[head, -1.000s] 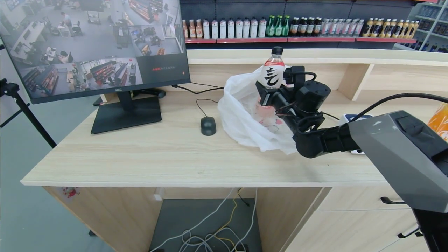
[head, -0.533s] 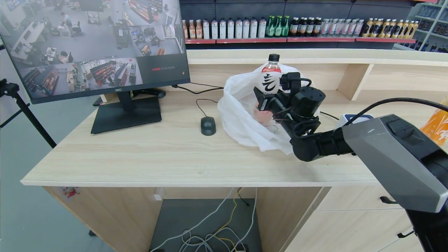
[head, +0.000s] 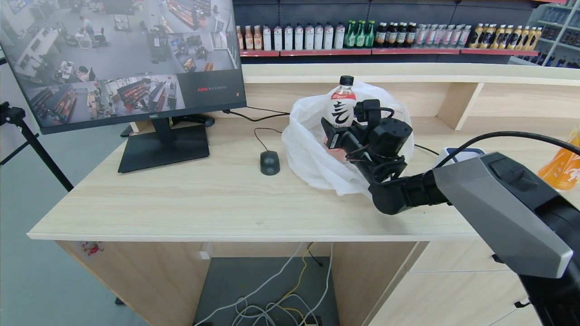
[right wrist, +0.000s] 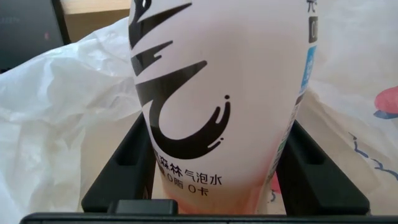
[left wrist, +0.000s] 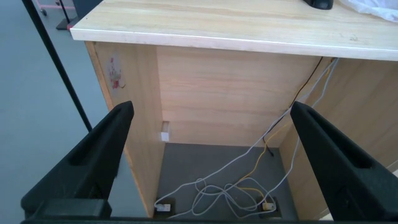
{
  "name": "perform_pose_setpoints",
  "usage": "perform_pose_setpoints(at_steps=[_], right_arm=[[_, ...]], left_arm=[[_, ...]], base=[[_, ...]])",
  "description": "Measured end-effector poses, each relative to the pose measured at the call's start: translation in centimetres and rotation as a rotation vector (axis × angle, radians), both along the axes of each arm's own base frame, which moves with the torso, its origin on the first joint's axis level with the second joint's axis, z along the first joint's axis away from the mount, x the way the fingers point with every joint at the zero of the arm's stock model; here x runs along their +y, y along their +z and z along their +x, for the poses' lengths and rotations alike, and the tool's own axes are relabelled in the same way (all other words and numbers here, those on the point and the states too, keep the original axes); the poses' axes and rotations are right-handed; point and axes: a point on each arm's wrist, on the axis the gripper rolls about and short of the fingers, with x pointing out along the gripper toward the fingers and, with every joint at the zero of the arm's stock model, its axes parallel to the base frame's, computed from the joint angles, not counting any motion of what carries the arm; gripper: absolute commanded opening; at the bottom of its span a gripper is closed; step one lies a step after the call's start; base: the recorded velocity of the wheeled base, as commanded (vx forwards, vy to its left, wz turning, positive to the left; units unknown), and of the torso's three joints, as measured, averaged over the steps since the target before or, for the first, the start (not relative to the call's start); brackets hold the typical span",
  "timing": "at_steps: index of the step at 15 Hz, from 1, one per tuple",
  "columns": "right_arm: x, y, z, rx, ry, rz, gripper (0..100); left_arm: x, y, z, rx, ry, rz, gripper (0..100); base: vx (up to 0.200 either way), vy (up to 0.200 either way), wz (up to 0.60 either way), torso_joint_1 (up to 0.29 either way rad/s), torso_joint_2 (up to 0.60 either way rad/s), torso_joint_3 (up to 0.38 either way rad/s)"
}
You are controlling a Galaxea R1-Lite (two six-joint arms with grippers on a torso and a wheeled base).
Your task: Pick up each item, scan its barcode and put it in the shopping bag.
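My right gripper [head: 337,131] is shut on a white-labelled bottle [head: 340,107] with a black cap and a black brush mark, holding it upright over the mouth of the white plastic shopping bag [head: 308,149] on the counter. Up close, the bottle [right wrist: 217,99] sits between the two black fingers [right wrist: 127,162], with the bag [right wrist: 68,118] and its pink print behind it. My left gripper [left wrist: 211,155] is open in front of the counter's front edge, near the desk's left corner, with nothing between its fingers.
A monitor [head: 122,59] stands at the back left of the wooden counter [head: 204,199], and a black mouse [head: 269,162] lies just left of the bag. An orange bottle [head: 559,165] and a white device [head: 457,154] are at the right. Cables [left wrist: 242,186] lie under the desk.
My right arm has lowered the bottle and carried it slightly left, down toward the bag's opening. The bag and the other things have stayed put.
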Motion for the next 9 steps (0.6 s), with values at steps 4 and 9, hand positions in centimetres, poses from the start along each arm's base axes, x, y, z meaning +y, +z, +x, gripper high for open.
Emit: perform_pose_setpoints(at_steps=[4, 9], right_arm=[[0.0, -0.9, -0.2, 0.006, -0.004, -0.007, 0], [-0.4, -2.9, -0.9, 0.031, -0.018, -0.014, 0]], left_arm=[[0.0, 0.0, 0.0, 0.0, 0.0, 0.001, 100], [0.0, 0.0, 0.0, 0.0, 0.0, 0.0, 100]], base=[[0.0, 0.0, 0.0, 0.0, 0.0, 0.0], [0.0, 0.0, 0.0, 0.0, 0.0, 0.0]])
